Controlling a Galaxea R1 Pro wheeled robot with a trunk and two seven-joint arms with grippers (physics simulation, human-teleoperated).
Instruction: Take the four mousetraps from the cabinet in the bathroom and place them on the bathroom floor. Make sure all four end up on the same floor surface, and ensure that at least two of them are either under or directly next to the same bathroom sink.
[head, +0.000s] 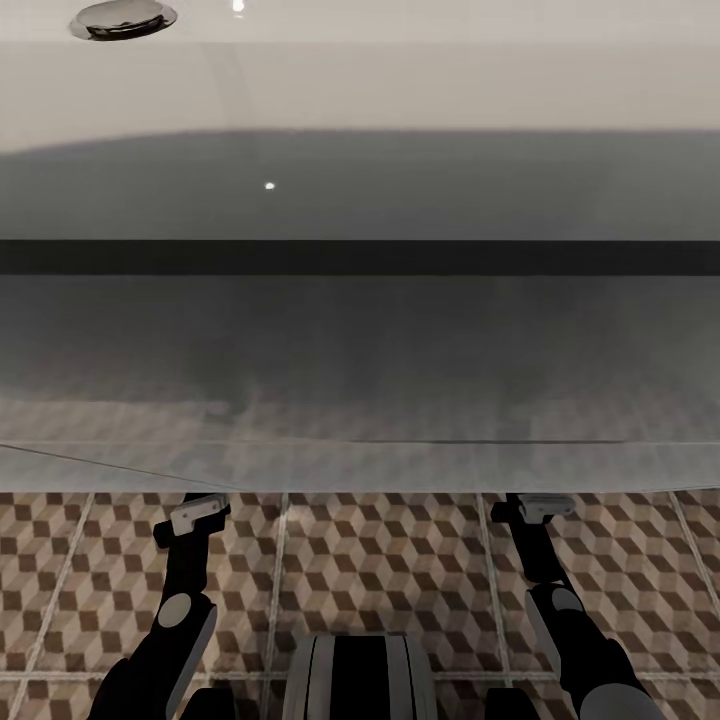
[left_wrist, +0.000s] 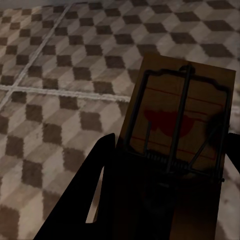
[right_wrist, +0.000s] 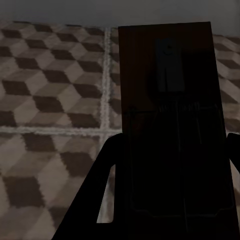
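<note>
My left gripper (left_wrist: 167, 200) is shut on a mousetrap (left_wrist: 182, 115), a tan board with a black spring bar and a red bit, held over the cube-patterned bathroom floor (left_wrist: 60, 100). In the right wrist view my right gripper (right_wrist: 172, 200) is shut on a second mousetrap (right_wrist: 167, 100), dark in shadow, above the same tiles (right_wrist: 50, 100). The sink (head: 360, 90), a wide white basin over a grey underside with a dark band, stands straight ahead. Both forearms reach under its front edge, which hides the grippers in the head view.
A round metal drain (head: 122, 17) sits in the basin at the far left. Patterned floor tiles (head: 380, 560) lie between my arms and around my base (head: 360, 675). Pale grout lines cross the tiles beneath both grippers.
</note>
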